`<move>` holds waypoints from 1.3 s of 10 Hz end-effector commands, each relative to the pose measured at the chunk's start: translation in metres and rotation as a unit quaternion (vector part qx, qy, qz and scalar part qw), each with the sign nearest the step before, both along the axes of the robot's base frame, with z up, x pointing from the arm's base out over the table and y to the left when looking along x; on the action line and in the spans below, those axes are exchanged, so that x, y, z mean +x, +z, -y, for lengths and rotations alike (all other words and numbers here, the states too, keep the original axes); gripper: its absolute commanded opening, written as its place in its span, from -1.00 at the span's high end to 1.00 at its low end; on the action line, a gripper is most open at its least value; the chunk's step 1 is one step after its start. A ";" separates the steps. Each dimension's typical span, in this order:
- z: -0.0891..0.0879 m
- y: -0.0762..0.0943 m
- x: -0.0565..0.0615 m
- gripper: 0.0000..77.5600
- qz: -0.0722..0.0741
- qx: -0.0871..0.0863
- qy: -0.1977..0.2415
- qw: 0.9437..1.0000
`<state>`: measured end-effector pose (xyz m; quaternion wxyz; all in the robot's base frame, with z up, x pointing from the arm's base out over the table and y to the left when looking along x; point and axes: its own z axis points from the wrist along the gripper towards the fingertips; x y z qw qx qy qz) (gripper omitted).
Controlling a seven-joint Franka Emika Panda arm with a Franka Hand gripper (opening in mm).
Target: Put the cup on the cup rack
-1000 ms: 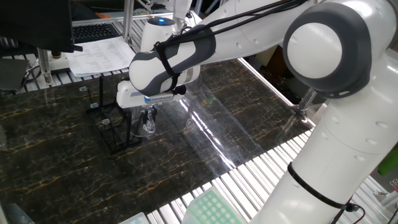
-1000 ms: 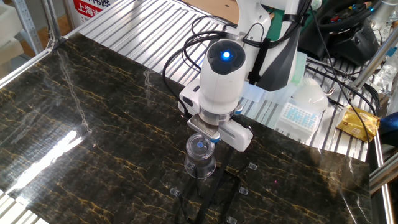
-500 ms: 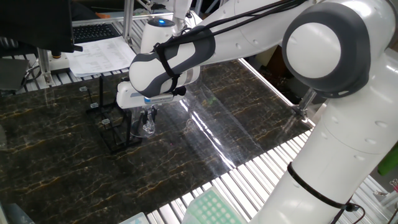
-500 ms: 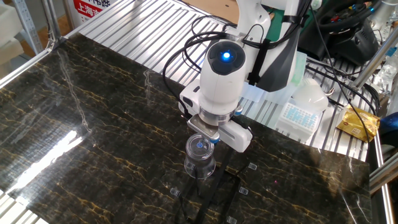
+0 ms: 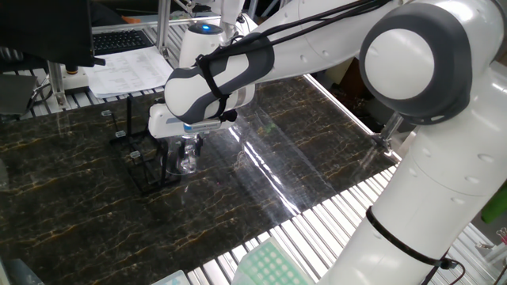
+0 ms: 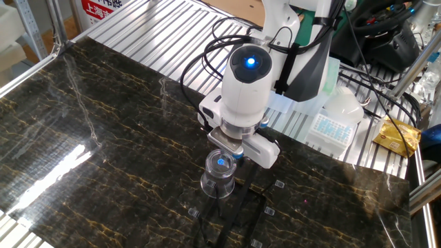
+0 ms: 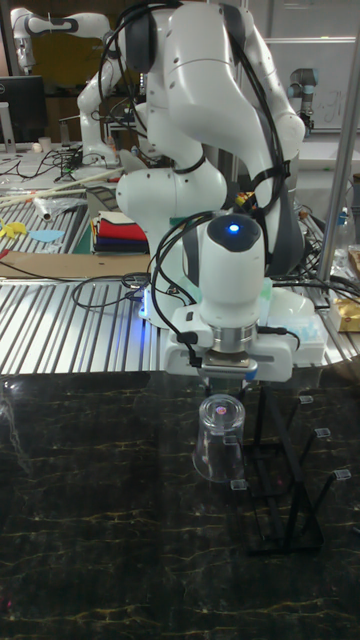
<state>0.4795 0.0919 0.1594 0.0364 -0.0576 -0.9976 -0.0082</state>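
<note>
The cup is a clear glass mug turned upside down and a little tilted, its rim low over the dark tabletop. It hangs beside the cup rack, a black thin-wire stand. I cannot tell whether a peg is inside the cup. My gripper points straight down over the cup's upturned base, its fingers closed on the cup. The tall fixed view shows the cup under the gripper, with the rack to its right. The one fixed view has the cup below the gripper, at the rack.
A dark marble-patterned tabletop lies on a ribbed metal bench. Beyond the table's far edge stand white plastic boxes. Papers and a keyboard lie past the rack, and a green tray sits at the near edge.
The hand has stayed where it was. The cup has shifted slightly sideways and settled a little lower under the fingers.
</note>
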 end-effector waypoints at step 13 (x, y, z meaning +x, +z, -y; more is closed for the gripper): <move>0.021 0.045 0.004 -0.99 -0.011 -0.002 -0.028 1.000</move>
